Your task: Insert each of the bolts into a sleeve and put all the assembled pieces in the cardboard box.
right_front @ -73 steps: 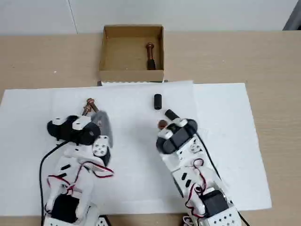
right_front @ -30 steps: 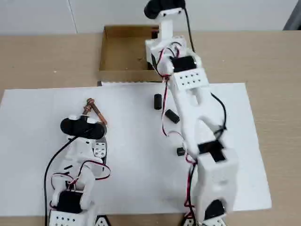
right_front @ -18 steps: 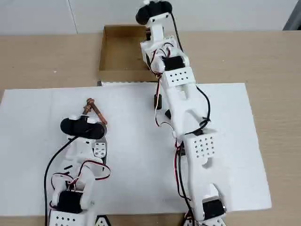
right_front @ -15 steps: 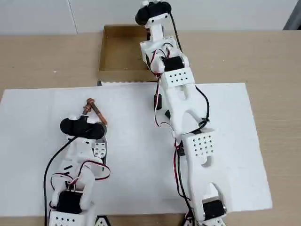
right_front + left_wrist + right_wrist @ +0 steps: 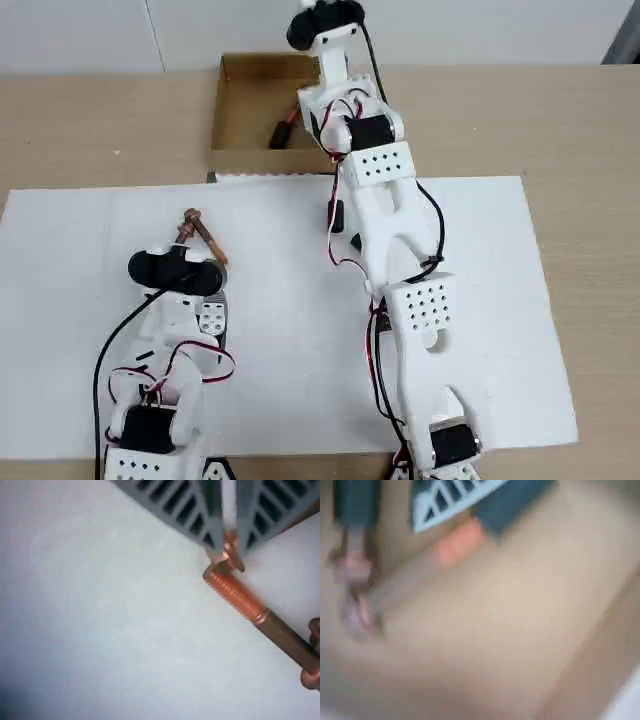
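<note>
High view: the right arm point(image 5: 385, 190) stretches over the cardboard box point(image 5: 228, 110), where an assembled piece point(image 5: 283, 132) lies tilted. A sleeve point(image 5: 335, 215) sits beside the arm on the white sheet point(image 5: 80, 260).

Left wrist view: the left hand point(image 5: 228, 547) pinches a bolt point(image 5: 227, 557), with a second bolt point(image 5: 250, 607) touching it.

Right wrist view: the right hand point(image 5: 395, 530), blurred, hangs inside the box with its fingers spread apart.
</note>
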You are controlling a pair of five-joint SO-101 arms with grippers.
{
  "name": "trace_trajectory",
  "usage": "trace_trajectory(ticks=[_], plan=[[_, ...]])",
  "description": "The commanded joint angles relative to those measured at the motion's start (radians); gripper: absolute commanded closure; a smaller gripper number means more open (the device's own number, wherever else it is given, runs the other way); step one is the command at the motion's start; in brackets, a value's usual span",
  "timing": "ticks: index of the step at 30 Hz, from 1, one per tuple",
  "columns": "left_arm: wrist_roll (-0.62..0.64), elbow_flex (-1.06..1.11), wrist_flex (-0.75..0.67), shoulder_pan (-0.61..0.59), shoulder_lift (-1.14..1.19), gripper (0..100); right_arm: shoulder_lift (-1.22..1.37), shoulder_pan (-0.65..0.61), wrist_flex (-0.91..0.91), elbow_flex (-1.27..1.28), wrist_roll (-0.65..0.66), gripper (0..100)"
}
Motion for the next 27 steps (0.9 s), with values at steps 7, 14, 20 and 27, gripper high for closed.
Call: trace_trajectory(ticks=[7, 14, 20, 27], plan=[[-0.006, -0.004, 0.003, -0.005, -0.006, 99, -0.05, -0.008, 0.481, -0.31, 0.009, 87.3], [-0.006, -0.004, 0.003, -0.005, -0.006, 99, -0.073, -0.012, 0.702, -0.364, 0.009, 87.3], [-0.006, -0.004, 0.005, -0.005, -0.006, 99, -0.147, -0.008, 0.725, -0.356, 0.026, 87.3], [-0.006, -0.004, 0.017, -0.005, -0.006, 99, -0.211, -0.01, 0.734, -0.233, 0.074, 87.3]])
